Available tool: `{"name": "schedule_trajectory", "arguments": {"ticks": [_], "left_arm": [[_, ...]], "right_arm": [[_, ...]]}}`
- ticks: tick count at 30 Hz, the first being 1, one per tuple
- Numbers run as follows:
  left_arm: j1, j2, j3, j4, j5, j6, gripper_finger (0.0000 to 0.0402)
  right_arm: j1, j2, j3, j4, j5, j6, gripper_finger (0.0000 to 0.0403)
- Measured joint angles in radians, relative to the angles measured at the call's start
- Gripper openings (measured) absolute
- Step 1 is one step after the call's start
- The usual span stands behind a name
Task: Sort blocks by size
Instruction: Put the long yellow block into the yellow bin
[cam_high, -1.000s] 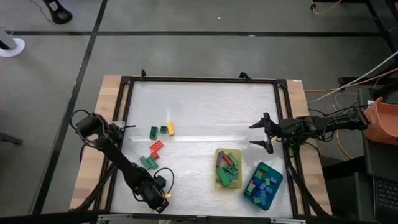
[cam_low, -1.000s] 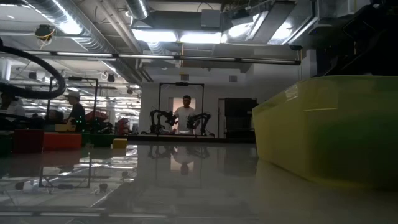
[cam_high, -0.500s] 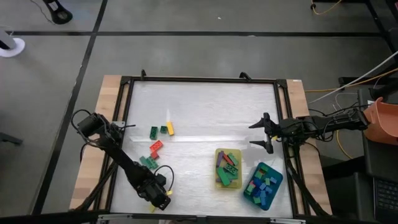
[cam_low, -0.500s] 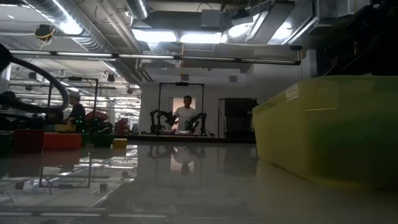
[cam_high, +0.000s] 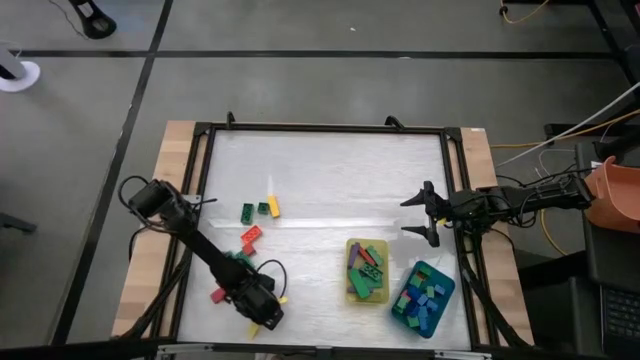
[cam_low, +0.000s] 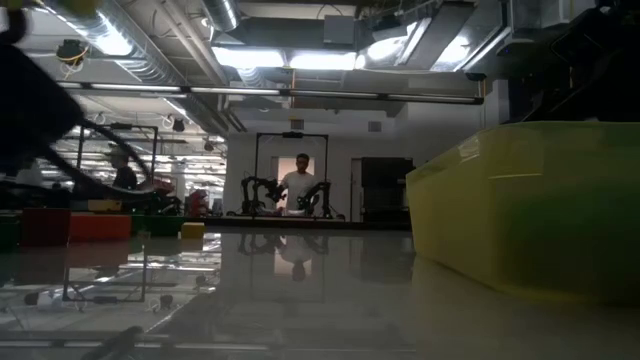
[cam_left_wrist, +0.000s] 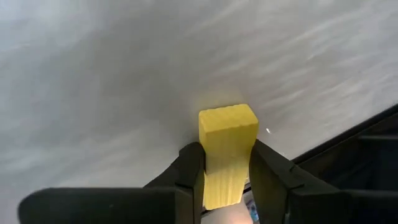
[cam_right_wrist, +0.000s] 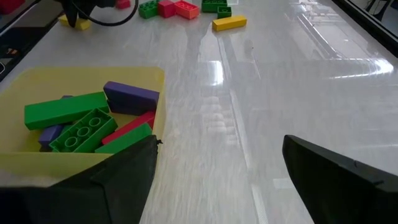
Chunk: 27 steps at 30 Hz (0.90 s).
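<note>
While the right hand (cam_high: 428, 214) waits with its fingers spread wide at the right side of the desk (cam_high: 330, 170), just beyond the two trays, the left hand (cam_high: 268, 316) is at the near edge of the desk, left of centre, clenched on a yellow block (cam_left_wrist: 226, 152). In the left wrist view both dark fingers (cam_left_wrist: 191, 167) press the flanks of that block, and its long axis runs straight out from between them, so the free end sticks forward past the fingertips. By its shape it reads as one of the longer bricks.

What the coming move turns on is where this block should go. The yellow tray (cam_high: 349, 293) holds the long bricks, green, purple and red in the right wrist view, and the teal tray (cam_high: 440, 275) beside it holds smaller pieces. Both lie to the right of the left hand along the near side of the desk, and the yellow tray is the nearer one, with open desk between. I judge the carry should go rightward to that yellow tray.

Other loose blocks (cam_high: 254, 237) lie behind the left hand, toward the middle of the desk, and one red block (cam_high: 217, 295) sits just to its left.
</note>
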Motion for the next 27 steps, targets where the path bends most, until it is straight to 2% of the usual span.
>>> {"name": "schedule_trajectory", "arguments": {"ticks": [6, 12, 23, 27], "left_arm": [[0.057, -0.009, -0.004, 0.115, -0.022, 0.145, 0.0086], [0.139, -0.007, -0.004, 0.335, -0.115, 0.355, 0.0084], [0.285, -0.009, -0.001, 0.774, -0.100, 0.689, 0.0089], [0.339, -0.010, 0.000, 0.845, -0.190, 0.830, 0.0092]], "right_arm": [[0.000, 0.000, 0.000, 0.000, 0.000, 0.000, 0.0344], [0.000, 0.000, 0.000, 0.000, 0.000, 0.000, 0.0344], [0.000, 0.000, 0.000, 0.000, 0.000, 0.000, 0.0344], [0.000, 0.000, 0.000, 0.000, 0.000, 0.000, 0.0344]]}}
